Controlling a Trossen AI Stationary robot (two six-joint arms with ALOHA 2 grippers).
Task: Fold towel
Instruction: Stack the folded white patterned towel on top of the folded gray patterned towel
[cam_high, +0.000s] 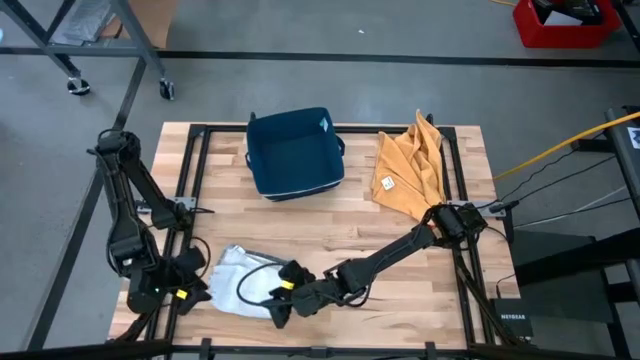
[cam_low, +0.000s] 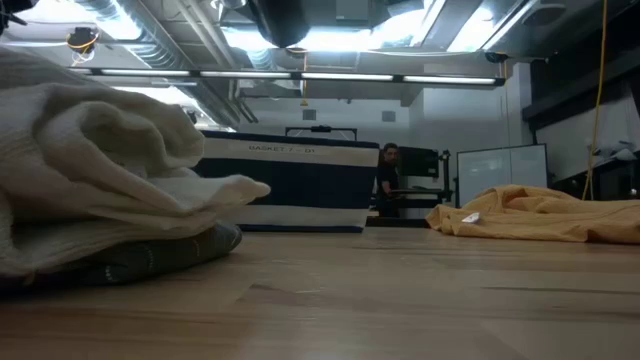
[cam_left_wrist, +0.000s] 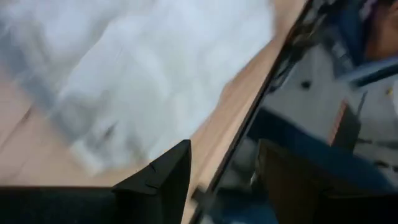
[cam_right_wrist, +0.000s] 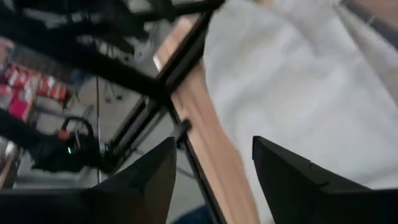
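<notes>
A white, softly ribbed cloth towel (cam_high: 232, 280) lies crumpled on the pale, striped wood-plank table (cam_high: 400, 240), whose frame is black. The soft-sided fabric basket (cam_high: 294, 152) is dark navy with a thin white band near its base and faint pale lettering, and the rumpled cloth (cam_high: 410, 168) is mustard yellow with a small white tag.

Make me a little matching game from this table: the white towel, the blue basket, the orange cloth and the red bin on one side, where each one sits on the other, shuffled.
Things:
1. white towel
2. blue basket
3. orange cloth
4. red bin

Places:
A. on the floor beyond the table's far right corner
B. at the table's near edge, between the left gripper and the right gripper
C. far side of the table, toward the right
D. far side of the table, near the middle

Pairs: 1-B, 2-D, 3-C, 4-A
</notes>
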